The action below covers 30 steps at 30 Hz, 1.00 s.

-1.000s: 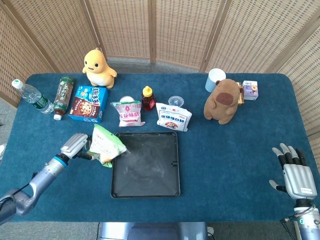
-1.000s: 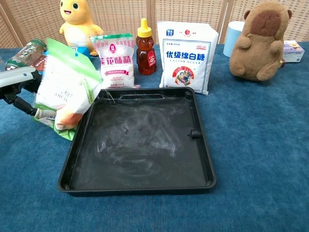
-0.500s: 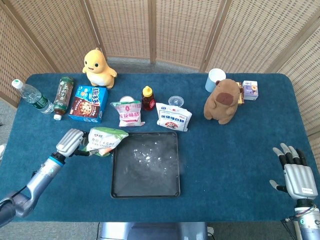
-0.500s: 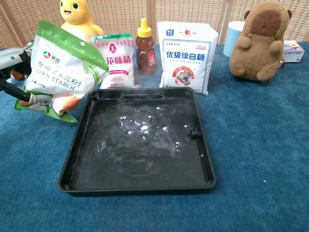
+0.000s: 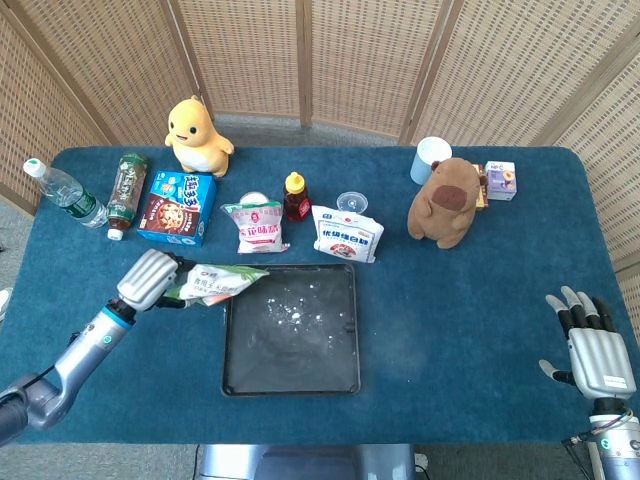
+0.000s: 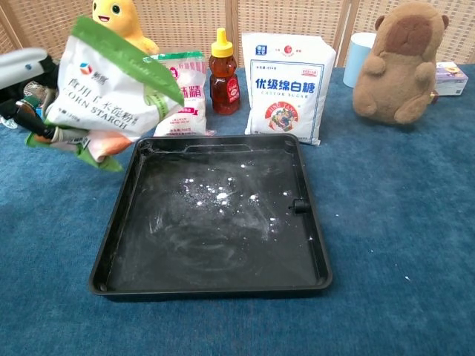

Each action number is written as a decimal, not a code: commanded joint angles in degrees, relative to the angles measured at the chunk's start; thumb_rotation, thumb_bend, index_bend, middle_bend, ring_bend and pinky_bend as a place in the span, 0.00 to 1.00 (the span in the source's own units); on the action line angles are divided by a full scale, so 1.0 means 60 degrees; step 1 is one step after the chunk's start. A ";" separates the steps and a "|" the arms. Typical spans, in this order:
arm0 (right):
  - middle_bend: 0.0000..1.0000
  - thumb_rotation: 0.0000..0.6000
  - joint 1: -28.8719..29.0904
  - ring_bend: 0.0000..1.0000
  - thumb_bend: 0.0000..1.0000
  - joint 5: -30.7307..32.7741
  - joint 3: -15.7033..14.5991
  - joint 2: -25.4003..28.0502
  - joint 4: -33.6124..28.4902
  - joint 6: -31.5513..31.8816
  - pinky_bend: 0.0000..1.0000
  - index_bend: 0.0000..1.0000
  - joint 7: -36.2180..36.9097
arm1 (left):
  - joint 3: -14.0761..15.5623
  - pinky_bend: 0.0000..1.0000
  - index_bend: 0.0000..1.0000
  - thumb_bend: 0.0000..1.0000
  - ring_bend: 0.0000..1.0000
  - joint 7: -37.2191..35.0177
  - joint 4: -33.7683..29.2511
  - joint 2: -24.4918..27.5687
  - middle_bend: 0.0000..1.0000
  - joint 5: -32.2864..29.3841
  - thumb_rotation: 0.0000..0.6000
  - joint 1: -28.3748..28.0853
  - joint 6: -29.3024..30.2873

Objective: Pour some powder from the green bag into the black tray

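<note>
Left hand (image 6: 22, 89): cut off by the chest view's left edge; its fingers are hidden behind the green bag (image 6: 111, 93), so the grip cannot be made out. Right hand (image 5: 595, 352): wrist cut by the head view's lower edge. Pink-printed bag (image 6: 182, 93): left part covered by the green bag. Yellow plush (image 6: 119, 22): head cropped at top. Small box (image 5: 500, 180): print too small to read.

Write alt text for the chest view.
A black tray dusted with white powder sits on a blue table, while the left hand holds a green bag above the tray's left rear corner. Behind stand two white bags, a honey bottle and a brown plush.
</note>
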 commanded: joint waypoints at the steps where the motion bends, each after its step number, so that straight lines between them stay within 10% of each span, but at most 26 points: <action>1: 0.00 1.00 -0.0002 0.00 0.00 0.0009 0.0008 0.0008 0.0004 0.0003 0.00 0.14 0.0018 | -0.0166 0.65 0.72 0.37 0.69 0.1387 -0.0572 0.0461 0.69 0.0388 1.00 -0.0415 0.0028; 30: 0.00 1.00 0.0006 0.00 0.00 0.0007 0.0013 0.0034 0.0065 -0.0033 0.00 0.14 0.0156 | 0.0105 0.66 0.74 0.37 0.69 0.7470 -0.1661 0.1473 0.70 0.2476 1.00 -0.1876 -0.0783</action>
